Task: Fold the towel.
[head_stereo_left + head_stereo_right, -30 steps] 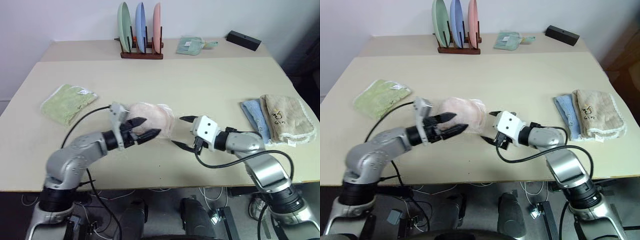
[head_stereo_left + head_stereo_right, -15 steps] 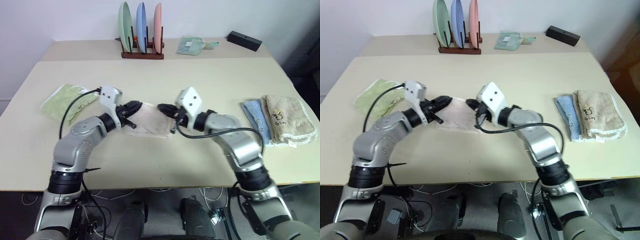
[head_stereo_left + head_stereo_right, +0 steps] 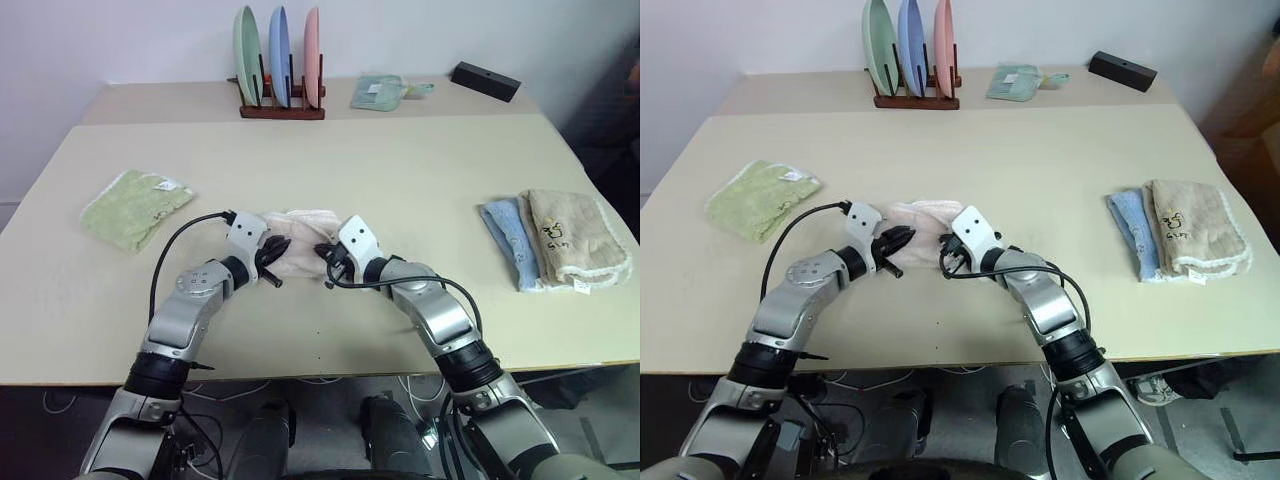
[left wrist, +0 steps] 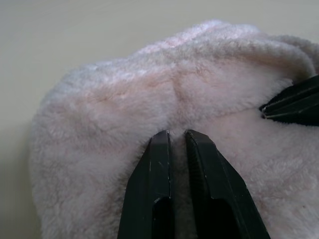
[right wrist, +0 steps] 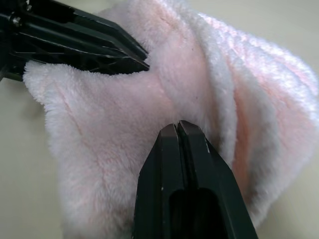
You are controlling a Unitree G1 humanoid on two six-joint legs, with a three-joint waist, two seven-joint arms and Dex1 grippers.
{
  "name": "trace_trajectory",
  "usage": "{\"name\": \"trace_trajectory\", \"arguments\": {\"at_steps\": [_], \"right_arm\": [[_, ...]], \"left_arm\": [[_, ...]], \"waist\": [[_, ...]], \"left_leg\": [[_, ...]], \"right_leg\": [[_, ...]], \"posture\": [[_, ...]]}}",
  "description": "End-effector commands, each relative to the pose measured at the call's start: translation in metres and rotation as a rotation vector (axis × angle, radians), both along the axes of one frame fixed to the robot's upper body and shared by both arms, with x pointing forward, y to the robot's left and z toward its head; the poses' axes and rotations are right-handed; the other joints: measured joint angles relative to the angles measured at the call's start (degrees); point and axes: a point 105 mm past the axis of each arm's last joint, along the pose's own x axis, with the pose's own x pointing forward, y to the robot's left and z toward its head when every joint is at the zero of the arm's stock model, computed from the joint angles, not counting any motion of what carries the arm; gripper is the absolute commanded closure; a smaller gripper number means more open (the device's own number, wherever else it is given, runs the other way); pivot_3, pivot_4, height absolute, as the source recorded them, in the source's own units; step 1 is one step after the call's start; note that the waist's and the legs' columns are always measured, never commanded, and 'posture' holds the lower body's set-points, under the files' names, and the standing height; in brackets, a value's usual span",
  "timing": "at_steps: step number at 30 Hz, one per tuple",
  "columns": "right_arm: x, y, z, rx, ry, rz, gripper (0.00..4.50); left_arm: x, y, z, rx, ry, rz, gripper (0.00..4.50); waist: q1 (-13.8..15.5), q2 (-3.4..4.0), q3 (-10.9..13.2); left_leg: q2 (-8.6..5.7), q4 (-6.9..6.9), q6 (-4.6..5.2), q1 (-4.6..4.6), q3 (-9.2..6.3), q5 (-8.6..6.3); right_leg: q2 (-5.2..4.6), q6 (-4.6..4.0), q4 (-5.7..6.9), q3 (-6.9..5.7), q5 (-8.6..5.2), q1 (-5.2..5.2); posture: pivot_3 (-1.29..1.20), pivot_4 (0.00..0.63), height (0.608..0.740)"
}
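Note:
The towel [image 3: 297, 236] is a pale pink terry bundle, bunched up on the beige table [image 3: 400, 160] near its middle. My left gripper [image 3: 277, 262] meets the towel's near left edge. In the left wrist view its fingers [image 4: 158, 149] are shut on a ridge of the pink pile. My right gripper [image 3: 327, 264] meets the near right edge, a short way from the left one. Its fingers [image 5: 169, 144] are pressed together with their tips buried in the towel [image 5: 209, 79]. The two grippers point toward each other over the near edge.
A folded light green cloth [image 3: 135, 205] lies at the left. Folded blue [image 3: 508, 240] and beige [image 3: 575, 235] towels lie at the right. At the back stand a rack of plates [image 3: 282, 60], a small green dustpan [image 3: 385, 90] and a black box [image 3: 485, 80].
Both grippers went from open to shut on the towel. Both hands have since come down toward the table and closer together, and the towel now lies bunched between them.

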Motion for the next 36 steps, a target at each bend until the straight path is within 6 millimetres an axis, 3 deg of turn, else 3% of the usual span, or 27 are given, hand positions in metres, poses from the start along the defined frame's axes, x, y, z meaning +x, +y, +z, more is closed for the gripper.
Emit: {"name": "trace_trajectory", "arguments": {"at_steps": [1,3,4,6,8,12,18,25,28,35,36], "right_arm": [[-0.011,-0.004,0.045,0.056,-0.135,0.082,3.72],[-0.022,-0.008,0.054,0.000,-0.191,0.142,2.72],[-0.028,-0.010,0.056,-0.020,-0.203,0.171,2.15],[-0.038,-0.012,0.059,-0.056,-0.215,0.224,1.16],[-0.045,-0.014,0.060,-0.097,-0.231,0.256,0.14],[-0.050,-0.016,0.058,-0.189,-0.284,0.289,0.00],[-0.058,-0.011,0.059,-0.199,-0.306,0.338,0.00],[-0.056,-0.013,0.057,-0.221,-0.324,0.332,0.00],[-0.056,-0.016,0.059,-0.226,-0.332,0.318,0.00],[-0.059,-0.023,0.061,-0.242,-0.341,0.287,0.00],[-0.059,-0.023,0.061,-0.244,-0.341,0.282,0.00]], "left_arm": [[0.002,0.021,0.029,-0.129,-0.053,0.074,4.07],[0.000,0.036,0.039,-0.188,-0.049,0.110,4.07],[-0.001,0.044,0.042,-0.208,-0.041,0.129,3.82],[-0.003,0.058,0.044,-0.241,-0.010,0.164,3.18],[-0.005,0.072,0.042,-0.278,0.034,0.211,2.20],[-0.012,0.078,0.028,-0.356,0.184,0.245,0.11],[-0.019,0.044,0.003,-0.495,0.420,0.179,0.04],[-0.024,-0.019,0.006,-0.563,0.507,0.013,0.04],[-0.026,-0.031,0.002,-0.570,0.527,0.002,0.92],[-0.022,-0.035,0.006,-0.674,0.519,0.055,4.44],[-0.022,-0.035,0.009,-0.687,0.507,0.051,4.44]], "waist": [[0.0,0.00,0.0],[0.0,-0.01,0.0],[0.0,-0.01,0.0],[-0.1,-0.01,0.0],[-0.1,-0.01,0.0],[0.0,-0.02,0.0],[0.5,-0.05,0.0],[0.6,-0.06,0.0],[0.5,-0.06,0.0],[0.5,-0.08,0.0],[0.5,-0.08,0.0]], "left_leg": [[0.00,0.00,0.00,-0.02,-0.01,0.00],[0.00,0.01,0.00,-0.04,-0.01,0.00],[0.00,0.01,0.00,-0.04,-0.01,0.00],[0.01,-0.01,0.00,-0.04,-0.02,0.00],[0.01,-0.01,0.01,-0.03,-0.01,0.00],[0.00,0.03,0.00,-0.03,-0.01,0.00],[-0.01,0.08,0.00,-0.04,-0.02,0.00],[-0.06,0.25,0.00,-0.04,-0.04,-0.01],[-0.06,0.23,0.00,-0.04,-0.04,-0.01],[-0.05,0.24,0.00,-0.06,-0.04,-0.01],[-0.05,0.24,0.00,-0.06,-0.04,-0.01]], "right_leg": [[0.00,0.00,0.01,0.00,0.00,-0.03],[0.00,0.01,0.01,-0.01,0.00,-0.04],[0.00,0.01,0.01,-0.01,0.00,-0.04],[0.00,0.03,0.01,-0.01,-0.01,-0.04],[0.01,0.04,0.01,-0.01,-0.02,-0.04],[0.00,0.04,0.01,-0.01,-0.02,-0.01],[-0.01,0.05,-0.01,-0.01,-0.01,0.05],[-0.04,0.09,-0.07,-0.02,0.02,0.21],[-0.04,0.10,-0.07,-0.02,0.02,0.20],[-0.03,0.10,-0.10,-0.02,0.02,0.18],[-0.03,0.10,-0.10,-0.02,0.02,0.18]], "posture": [[0.00,0.150,0.740],[0.00,0.150,0.740],[0.00,0.150,0.740],[0.00,0.150,0.740],[0.00,0.150,0.740],[0.00,0.150,0.740],[0.00,0.150,0.740],[0.00,0.150,0.740],[0.00,0.150,0.740],[0.00,0.150,0.740],[0.00,0.150,0.740]]}}
